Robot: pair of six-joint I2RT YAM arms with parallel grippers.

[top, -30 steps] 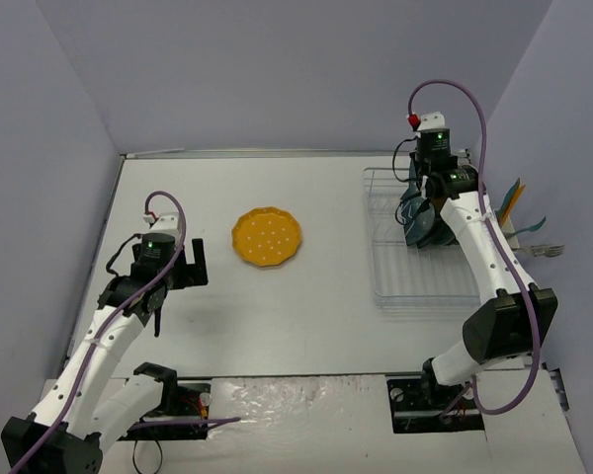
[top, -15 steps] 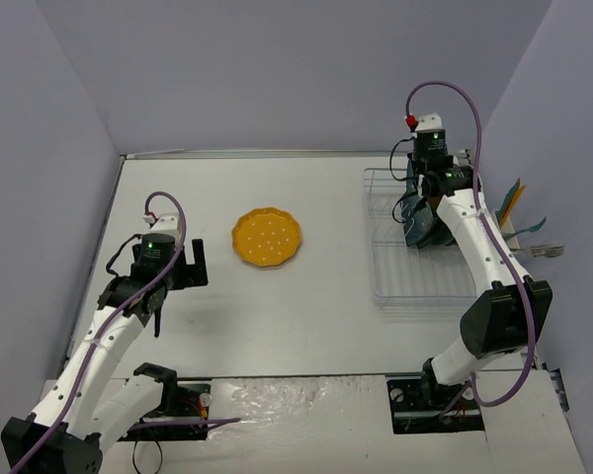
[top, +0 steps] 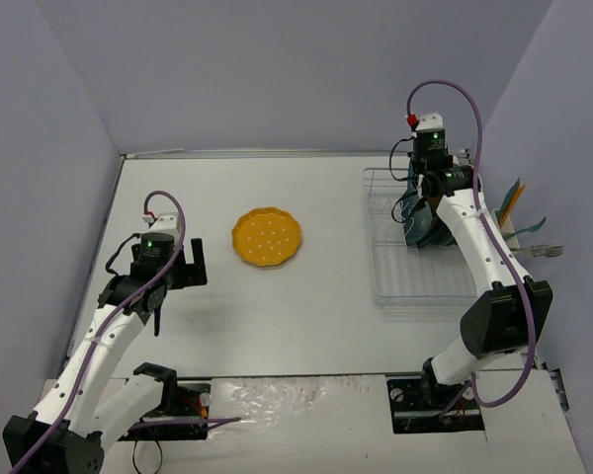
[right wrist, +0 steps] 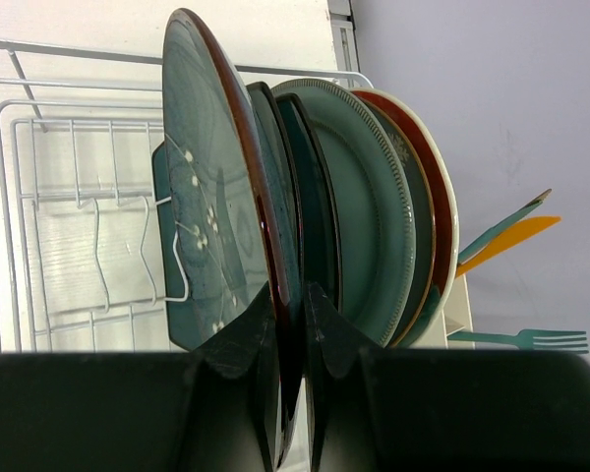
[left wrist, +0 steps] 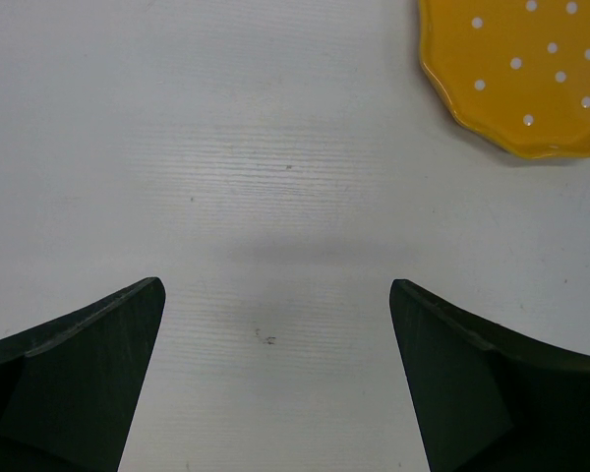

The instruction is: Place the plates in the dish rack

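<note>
Shifted a touch to the left over the dish rack (top: 395,281) since a second ago: the right arm's wrist; left arm unchanged. Seen only from the right wrist: right tool (right wrist: 287,295) clenched on the rim of a teal plate with a red-brown edge (right wrist: 211,197), upright in the rack. Just past that plate, on the tool's right, more upright plates (right wrist: 374,216), packed close. Further right, a teal fork (right wrist: 531,340) and an orange utensil (right wrist: 516,234). From above, mostly hidden under the arm. Left tool (left wrist: 275,295) released, jaws wide, above bare table (left wrist: 226,177). Ahead and to its right, clear of both fingers, orange-yellow plate (left wrist: 521,79) flat on the table.
</note>
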